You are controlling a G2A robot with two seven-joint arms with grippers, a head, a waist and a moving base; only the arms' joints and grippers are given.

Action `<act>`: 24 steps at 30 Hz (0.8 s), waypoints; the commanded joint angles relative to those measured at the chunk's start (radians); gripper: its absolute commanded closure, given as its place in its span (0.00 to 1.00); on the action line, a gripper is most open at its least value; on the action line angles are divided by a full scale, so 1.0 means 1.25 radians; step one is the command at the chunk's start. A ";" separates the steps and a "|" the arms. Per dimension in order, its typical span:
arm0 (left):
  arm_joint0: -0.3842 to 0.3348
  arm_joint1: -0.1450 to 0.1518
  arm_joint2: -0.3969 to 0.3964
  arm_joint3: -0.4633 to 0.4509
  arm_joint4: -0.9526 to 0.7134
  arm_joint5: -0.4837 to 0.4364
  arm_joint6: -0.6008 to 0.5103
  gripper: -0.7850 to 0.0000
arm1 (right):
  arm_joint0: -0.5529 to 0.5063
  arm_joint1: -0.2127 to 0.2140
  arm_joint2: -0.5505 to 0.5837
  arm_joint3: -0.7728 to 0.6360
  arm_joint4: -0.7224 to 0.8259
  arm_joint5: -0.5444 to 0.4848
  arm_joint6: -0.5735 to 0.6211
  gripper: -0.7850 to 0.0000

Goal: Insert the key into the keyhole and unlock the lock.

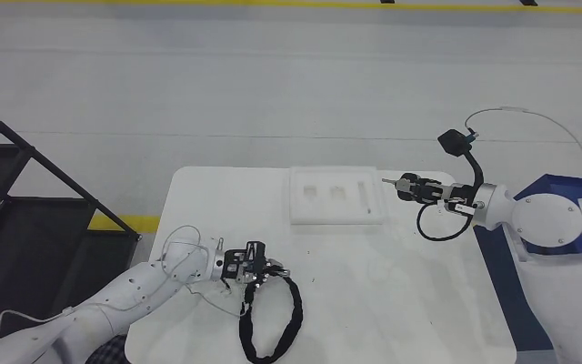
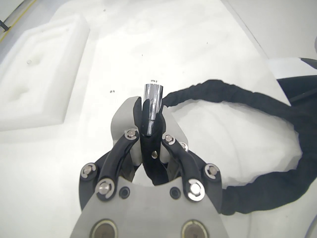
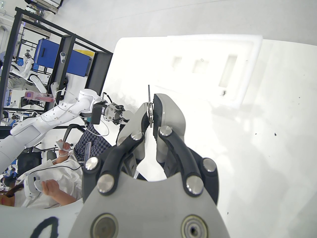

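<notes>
My left gripper point(image 2: 151, 110) is shut on the lock point(image 2: 152, 102), a chrome cylinder whose end sticks out past the fingertips. From the cylinder a black fabric-covered cable point(image 2: 284, 115) loops over the table. In the top view the left gripper point(image 1: 273, 269) sits at the table's front left with the cable loop point(image 1: 273, 323) hanging toward the front edge. My right gripper point(image 3: 150, 111) is shut on the key point(image 3: 149, 100), whose thin blade points out past the fingertips. The right gripper point(image 1: 398, 185) hovers at the table's back right, beside the foam tray, far from the lock.
A white foam tray point(image 1: 300, 205) with shallow cut-outs lies at the back middle of the white table point(image 1: 391, 291). A black frame point(image 1: 55, 182) stands to the left of the table. The left arm point(image 3: 62, 110) shows far off in the right wrist view.
</notes>
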 commanded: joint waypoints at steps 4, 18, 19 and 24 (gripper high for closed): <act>0.001 0.017 -0.044 -0.056 -0.006 -0.024 0.039 1.00 | 0.000 0.000 0.000 0.000 0.000 0.000 0.000 1.00; -0.012 0.027 -0.151 -0.232 -0.097 -0.068 -0.010 1.00 | -0.003 0.011 -0.019 -0.095 0.005 0.063 0.128 1.00; -0.013 0.025 -0.155 -0.238 -0.105 -0.067 -0.015 1.00 | -0.002 0.012 -0.018 -0.104 0.010 0.070 0.141 1.00; -0.028 0.011 -0.174 -0.258 -0.139 -0.051 -0.024 1.00 | 0.001 0.016 -0.010 -0.151 0.057 0.085 0.175 1.00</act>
